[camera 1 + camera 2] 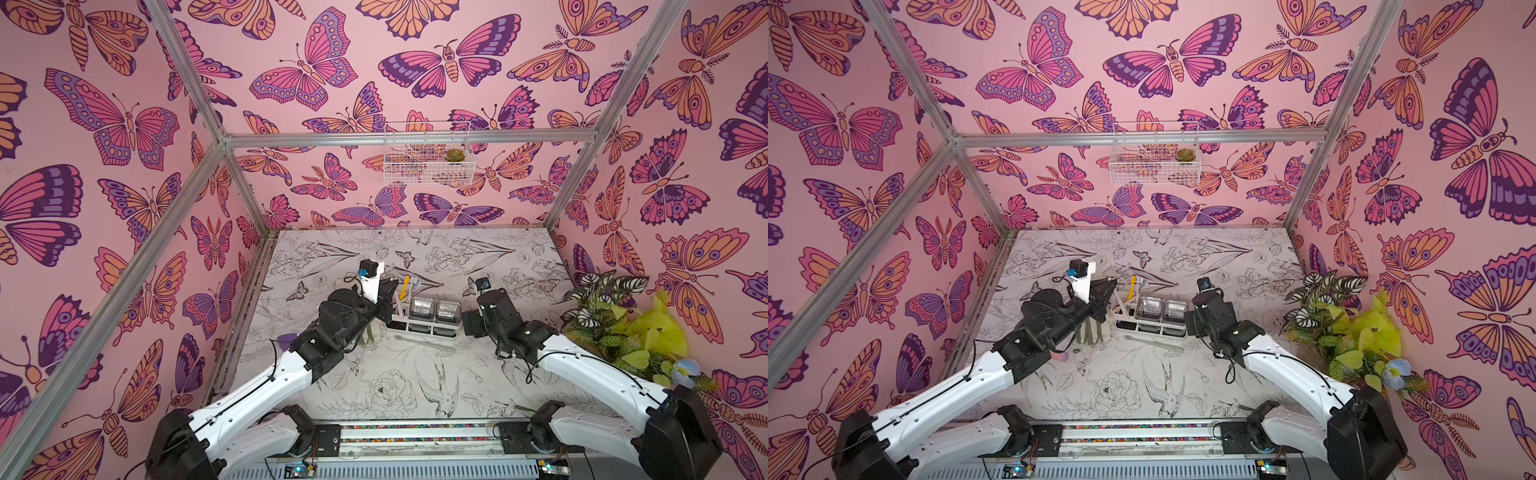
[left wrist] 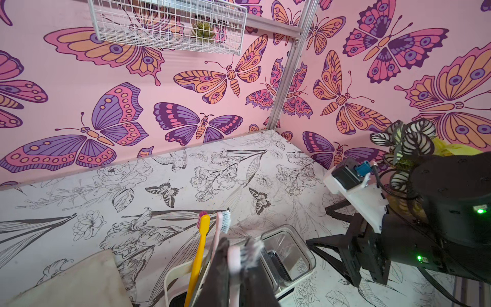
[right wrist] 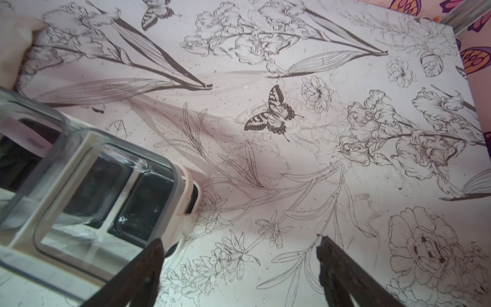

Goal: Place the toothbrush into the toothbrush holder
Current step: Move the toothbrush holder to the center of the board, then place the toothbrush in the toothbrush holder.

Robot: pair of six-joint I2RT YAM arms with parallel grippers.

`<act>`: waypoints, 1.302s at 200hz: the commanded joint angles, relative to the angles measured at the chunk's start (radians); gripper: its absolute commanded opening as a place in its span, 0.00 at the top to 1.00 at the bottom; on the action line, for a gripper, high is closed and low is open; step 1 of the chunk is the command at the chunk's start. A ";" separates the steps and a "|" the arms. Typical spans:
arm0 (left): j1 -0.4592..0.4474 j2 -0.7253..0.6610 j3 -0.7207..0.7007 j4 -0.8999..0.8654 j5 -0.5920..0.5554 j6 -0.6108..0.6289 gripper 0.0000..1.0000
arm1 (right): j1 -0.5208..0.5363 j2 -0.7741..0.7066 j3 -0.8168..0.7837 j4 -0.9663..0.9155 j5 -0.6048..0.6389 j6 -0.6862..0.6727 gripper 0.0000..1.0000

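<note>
The white toothbrush holder (image 1: 424,330) (image 1: 1148,330) stands mid-table with two clear square cups (image 2: 287,249) in it. A yellow toothbrush (image 2: 199,255) (image 1: 406,286) and a pink one with blue bristles (image 2: 224,222) stand upright in its open compartment. My left gripper (image 2: 237,248) (image 1: 388,301) is shut on a pale pink toothbrush (image 2: 234,263) with grey-white bristles, held head-up just above that compartment. My right gripper (image 3: 239,240) (image 1: 469,323) stands open and empty beside the holder's far end (image 3: 186,186), one finger close to a cup.
A clear stick-like thing (image 1: 424,341) lies on the table in front of the holder. A pale block (image 2: 79,281) sits beside the holder on the left arm's side. Potted plants (image 1: 606,307) fill the right edge. A white wire basket (image 1: 428,153) hangs on the back wall.
</note>
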 commanded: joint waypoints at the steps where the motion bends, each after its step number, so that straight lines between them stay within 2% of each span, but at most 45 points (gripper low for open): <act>1: 0.006 0.012 0.020 0.033 -0.017 0.036 1.00 | -0.010 0.005 -0.032 0.056 -0.009 0.007 0.09; 50: 0.006 0.038 0.046 0.043 -0.013 0.075 1.00 | -0.019 0.019 -0.079 0.104 -0.027 0.024 0.08; 88: 0.006 0.042 0.067 0.058 -0.071 0.115 1.00 | -0.026 0.021 -0.080 0.095 -0.052 0.032 0.08; 154: 0.006 0.110 0.122 0.054 -0.107 0.179 1.00 | -0.031 0.018 -0.082 0.089 -0.059 0.033 0.08; 202: 0.006 0.133 0.119 0.031 -0.158 0.191 1.00 | -0.036 0.016 -0.083 0.088 -0.060 0.033 0.08; 260: 0.006 0.167 0.116 0.048 -0.121 0.157 1.00 | -0.042 0.050 -0.080 0.111 -0.074 0.036 0.09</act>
